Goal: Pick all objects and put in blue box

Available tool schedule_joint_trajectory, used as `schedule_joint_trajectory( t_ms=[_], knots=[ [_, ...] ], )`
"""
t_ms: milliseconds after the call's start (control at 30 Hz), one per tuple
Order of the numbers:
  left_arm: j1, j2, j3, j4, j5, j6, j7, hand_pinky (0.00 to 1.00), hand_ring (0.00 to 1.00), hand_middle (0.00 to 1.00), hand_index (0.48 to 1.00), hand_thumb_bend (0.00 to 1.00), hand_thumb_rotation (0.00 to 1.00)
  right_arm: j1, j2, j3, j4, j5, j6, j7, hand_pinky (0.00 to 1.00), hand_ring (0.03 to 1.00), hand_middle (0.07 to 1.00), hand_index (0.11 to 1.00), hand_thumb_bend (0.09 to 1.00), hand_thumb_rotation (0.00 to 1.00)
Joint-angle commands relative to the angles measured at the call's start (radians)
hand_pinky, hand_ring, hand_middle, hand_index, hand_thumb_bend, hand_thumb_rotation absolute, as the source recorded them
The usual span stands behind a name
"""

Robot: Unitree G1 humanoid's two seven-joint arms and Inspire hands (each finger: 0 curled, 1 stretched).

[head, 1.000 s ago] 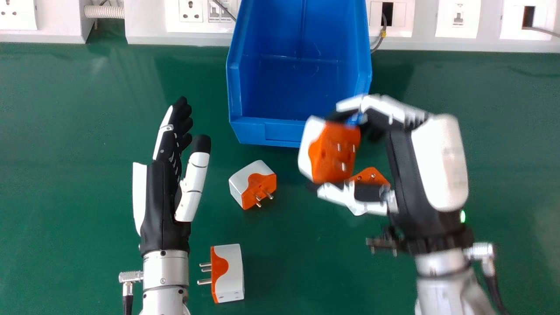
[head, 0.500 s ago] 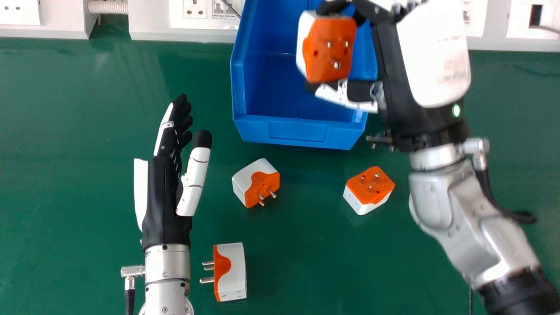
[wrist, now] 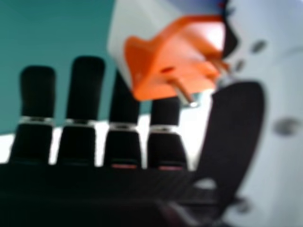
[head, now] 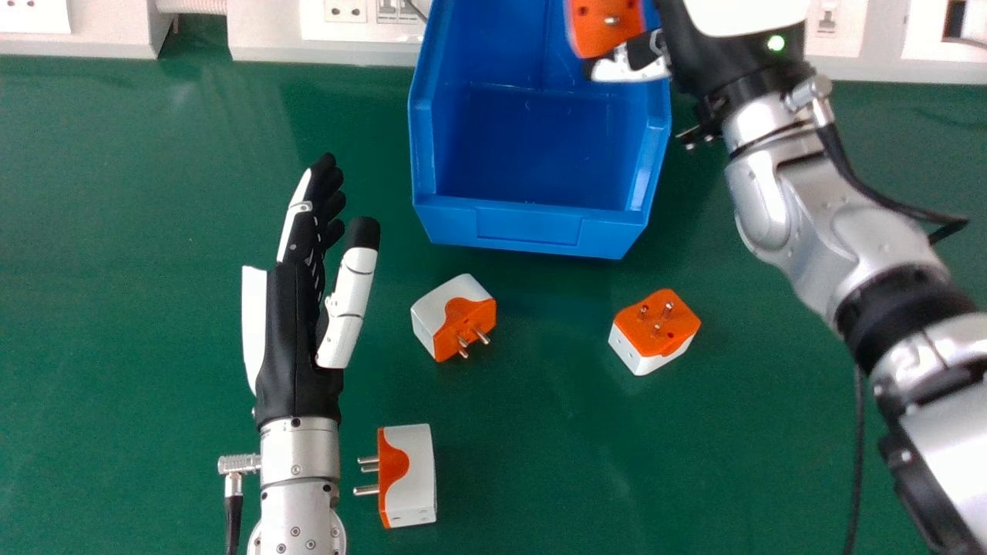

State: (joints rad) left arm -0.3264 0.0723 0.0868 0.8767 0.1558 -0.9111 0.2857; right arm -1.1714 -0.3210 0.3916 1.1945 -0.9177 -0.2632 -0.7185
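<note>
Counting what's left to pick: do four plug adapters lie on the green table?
No, the table holds three: the adapter nearest the robot, the far left adapter and the far right adapter.

Lab or workshop, cannot tell which. Wide green worktop (head: 540, 462); white trunking (head: 262, 50) lines far edge, fitted with power sockets (head: 345, 11) and switches (head: 399, 9). Ribbed conduit (head: 191, 6) beside. Blue open-front box (head: 529, 223), parts-bin style. Silver robot arm (head: 840, 223) with black cable (head: 864, 181) leans toward lab.
</note>
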Motion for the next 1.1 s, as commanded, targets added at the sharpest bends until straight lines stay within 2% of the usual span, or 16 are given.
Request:
schedule_joint_trajectory(
  t_ms=[0,333,500,567,600,700,733,767,800,867,900,967,1000,1033,1067],
  knots=[
    [-0.016,0.004,-0.001,-0.003,0.006,-0.017,0.005,0.89,0.9,0.91,0.9,0.71,0.89,-0.067,-0.001,0.027,0.034,0.004,0.005,-0.007,0.37,0.45,0.488,0.486,0.509,0.0],
    [-0.017,0.0,-0.007,0.001,0.006,-0.023,0.004,0.88,0.9,0.91,0.898,0.71,0.89,-0.113,-0.001,0.134,0.114,0.004,0.008,0.081,0.38,0.459,0.491,0.476,0.507,0.0],
    [-0.021,-0.001,-0.006,0.004,0.006,-0.021,0.007,0.88,0.89,0.91,0.897,0.71,0.89,-0.14,0.008,0.192,0.119,-0.017,0.092,0.225,0.37,0.463,0.493,0.475,0.506,0.0],
    [-0.023,-0.002,-0.005,0.006,0.004,-0.019,0.006,0.88,0.89,0.91,0.897,0.71,0.89,-0.14,0.004,0.206,0.108,-0.016,0.101,0.241,0.37,0.463,0.493,0.475,0.506,0.0],
    [-0.024,-0.004,-0.005,0.007,0.002,-0.017,0.004,0.88,0.89,0.91,0.897,0.71,0.89,-0.136,0.001,0.214,0.101,-0.017,0.101,0.226,0.42,0.522,0.561,0.524,0.563,0.0],
    [-0.029,-0.007,-0.005,0.011,-0.001,-0.016,0.003,0.88,0.89,0.91,0.897,0.71,0.89,-0.131,-0.002,0.223,0.092,-0.013,0.097,0.196,0.42,0.522,0.561,0.524,0.563,0.0],
    [-0.031,-0.008,-0.005,0.013,-0.001,-0.016,0.002,0.87,0.89,0.9,0.896,0.71,0.89,-0.132,-0.002,0.221,0.089,-0.008,0.094,0.194,0.5,0.617,0.649,0.594,0.651,0.05],
    [-0.033,-0.009,-0.005,0.014,-0.003,-0.017,0.002,0.87,0.89,0.9,0.896,0.71,0.89,-0.134,-0.002,0.221,0.085,-0.006,0.092,0.191,0.5,0.617,0.649,0.594,0.651,0.05],
    [-0.034,-0.01,-0.005,0.015,-0.003,-0.018,0.001,0.87,0.89,0.9,0.896,0.71,0.89,-0.135,-0.003,0.221,0.083,-0.005,0.092,0.189,0.58,0.693,0.719,0.657,0.721,0.1],
    [-0.036,-0.011,-0.005,0.014,-0.004,-0.019,0.0,0.87,0.89,0.9,0.896,0.71,0.89,-0.139,-0.004,0.225,0.082,-0.009,0.096,0.185,0.58,0.693,0.719,0.657,0.721,0.1],
    [-0.036,-0.011,-0.005,0.014,-0.004,-0.02,0.0,0.87,0.89,0.9,0.895,0.71,0.89,-0.141,-0.004,0.229,0.082,-0.012,0.099,0.182,0.65,0.755,0.775,0.709,0.777,0.13],
    [-0.037,-0.011,-0.005,0.013,-0.005,-0.02,-0.001,0.87,0.89,0.9,0.895,0.71,0.89,-0.144,-0.006,0.232,0.08,-0.012,0.094,0.175,0.65,0.755,0.775,0.709,0.777,0.13],
    [-0.039,-0.01,-0.005,0.015,-0.006,-0.02,-0.002,0.87,0.89,0.9,0.895,0.71,0.89,-0.144,-0.008,0.233,0.077,-0.012,0.09,0.17,0.71,0.804,0.82,0.753,0.822,0.16],
    [-0.04,-0.01,-0.004,0.016,-0.006,-0.02,-0.003,0.87,0.89,0.9,0.895,0.71,0.89,-0.144,-0.01,0.233,0.075,-0.012,0.086,0.165,0.71,0.804,0.82,0.753,0.822,0.16],
    [-0.04,-0.009,-0.004,0.017,-0.006,-0.021,-0.002,0.87,0.89,0.9,0.894,0.71,0.89,-0.144,-0.011,0.233,0.074,-0.01,0.081,0.159,0.76,0.843,0.857,0.789,0.858,0.18]
  ],
)
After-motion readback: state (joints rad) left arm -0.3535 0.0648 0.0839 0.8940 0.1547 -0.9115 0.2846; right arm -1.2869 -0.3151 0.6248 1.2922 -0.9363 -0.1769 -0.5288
